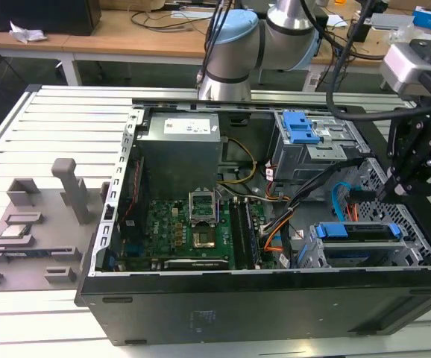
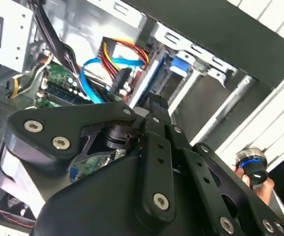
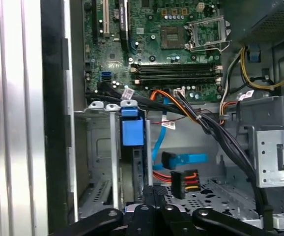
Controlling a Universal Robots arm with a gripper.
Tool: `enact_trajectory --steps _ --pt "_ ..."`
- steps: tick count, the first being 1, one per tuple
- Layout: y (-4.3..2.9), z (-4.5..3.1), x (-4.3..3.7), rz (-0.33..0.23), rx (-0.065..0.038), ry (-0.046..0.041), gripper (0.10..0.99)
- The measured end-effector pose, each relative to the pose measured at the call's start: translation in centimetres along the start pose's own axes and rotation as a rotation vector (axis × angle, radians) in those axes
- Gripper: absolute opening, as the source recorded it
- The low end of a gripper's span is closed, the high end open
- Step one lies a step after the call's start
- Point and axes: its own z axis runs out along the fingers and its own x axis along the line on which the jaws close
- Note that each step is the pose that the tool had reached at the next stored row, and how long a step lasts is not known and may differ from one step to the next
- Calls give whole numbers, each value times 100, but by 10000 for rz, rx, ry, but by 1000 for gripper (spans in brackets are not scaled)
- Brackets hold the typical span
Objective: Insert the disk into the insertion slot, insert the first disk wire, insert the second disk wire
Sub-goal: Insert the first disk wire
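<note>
Lying on its side with the panel off, a black computer case [image 1: 238, 313] is carried by a slotted metal table [image 1: 51, 112]. The robot arm [image 1: 234, 48] is seen behind it, toward the table's far edge as the exterior view has it. A green motherboard [image 1: 186, 231] is fixed across the case floor toward the exterior view's left. A taller grey cage [image 1: 316, 153] with a blue latch is set in the case's far corner on the exterior view's right. The insertion slot [image 1: 314, 257] is found in the near corner on that same side. The disk [image 1: 359, 231] is seated inside it, with its blue carrier frame shown along the cage's open top. The gripper [image 3: 154, 191] is held over the case's edge at the exterior view's right, between the two cages, and its jaws are pressed together. A bundle of orange, red and black wires [image 3: 181, 179] is ended by a dark plug near the disk. The second disk wire [image 3: 156, 140] is curved down from the motherboard, and its plug end is seen just beside the disk, over the perforated floor and close to the gripper's tips.
</note>
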Motion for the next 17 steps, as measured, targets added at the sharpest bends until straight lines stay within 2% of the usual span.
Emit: enact_trajectory --steps 1,2,4,10,11,12,13,15,17 --pt "0 9 -42 0 0 4 106" --pt "4 41 -139 0 1 11 106" --pt "5 102 -206 0 1 10 106" --pt "6 110 -214 1 1 12 114" --pt "5 110 -214 0 1 12 235" --pt "5 110 -214 1 1 12 235" --pt "5 115 -215 0 1 16 302" --pt "17 170 -218 5 6 121 302" --pt "20 194 -223 4 8 138 302"
